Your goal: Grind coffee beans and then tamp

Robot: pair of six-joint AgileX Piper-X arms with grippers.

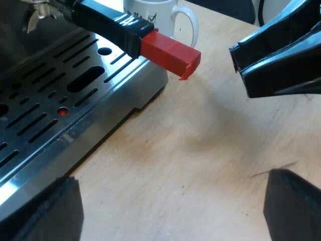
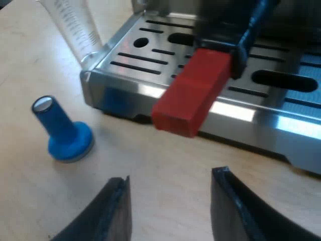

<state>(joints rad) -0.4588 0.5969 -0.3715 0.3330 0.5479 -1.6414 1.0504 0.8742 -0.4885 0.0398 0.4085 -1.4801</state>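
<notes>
The holder's dark handle [image 1: 108, 22] sticks out over the espresso machine's drip tray [image 1: 50, 110] and ends in a red block [image 1: 170, 52]. My left gripper [image 1: 170, 213] hovers open above the wooden table beside the tray, with nothing between its fingers. My right gripper [image 1: 281, 50] hangs a short way off the red end, level with it. In the right wrist view the red end [image 2: 193, 93] points straight at my right gripper [image 2: 173, 211], which is open and a little short of it. A blue tamper [image 2: 62, 131] stands on the table near the tray's corner.
A white mug [image 1: 163, 17] stands on the table behind the handle. A measuring glass [image 2: 75, 27] stands by the tray's corner [image 2: 93, 75], close to the tamper. Bare wooden table [image 1: 200, 150] lies between both grippers and the machine.
</notes>
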